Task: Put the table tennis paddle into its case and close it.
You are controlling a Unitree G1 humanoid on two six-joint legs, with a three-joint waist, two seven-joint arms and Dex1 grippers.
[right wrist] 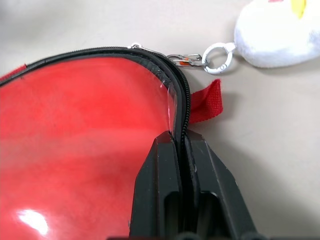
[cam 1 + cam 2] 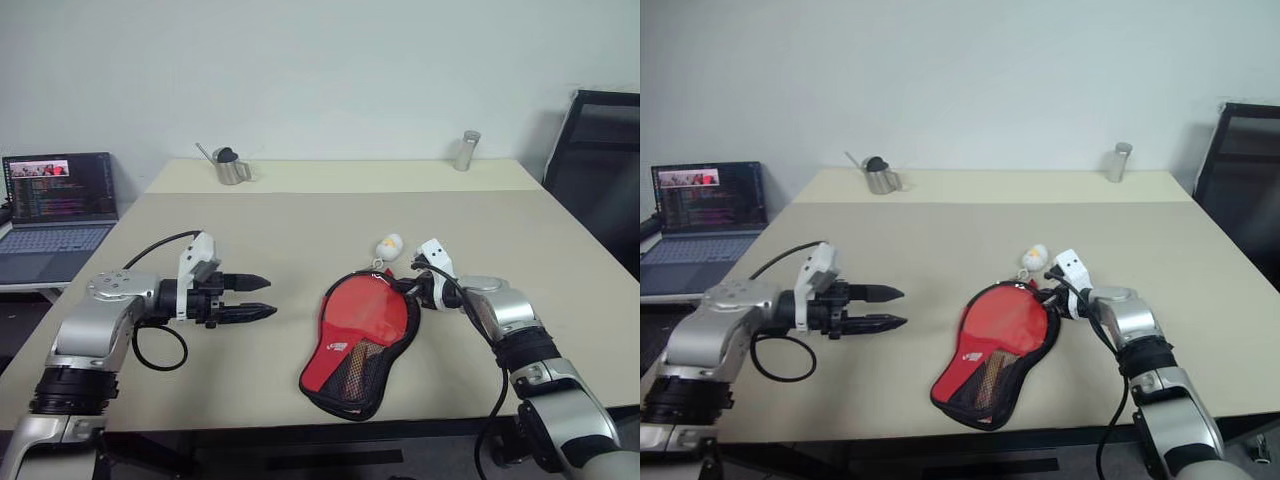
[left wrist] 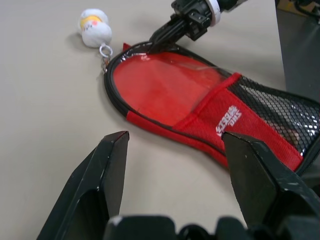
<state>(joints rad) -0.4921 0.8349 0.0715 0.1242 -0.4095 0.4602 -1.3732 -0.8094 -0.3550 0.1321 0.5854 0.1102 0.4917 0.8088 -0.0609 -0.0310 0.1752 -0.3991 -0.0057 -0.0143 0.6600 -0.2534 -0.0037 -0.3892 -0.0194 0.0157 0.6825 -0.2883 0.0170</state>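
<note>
The case (image 2: 360, 335) lies flat on the table, red side up, with a white logo, black mesh and a black zip rim. A smooth red face, apparently the table tennis paddle (image 1: 75, 125), shows through its clear window. My right gripper (image 2: 408, 288) reaches the rim at the case's round far end. In the right wrist view its fingers (image 1: 160, 170) are shut on the zip edge (image 1: 182, 100), beside a small red tab. A white plush keyring (image 2: 389, 245) hangs from the zip pull. My left gripper (image 2: 270, 297) hovers open to the left of the case and holds nothing.
A laptop (image 2: 55, 205) sits on a side table at far left. At the table's back stand a metal cup (image 2: 232, 167) and a metal cylinder (image 2: 466, 150). A black chair (image 2: 600, 160) is at the right. The case's narrow end lies near the table's front edge (image 2: 250, 425).
</note>
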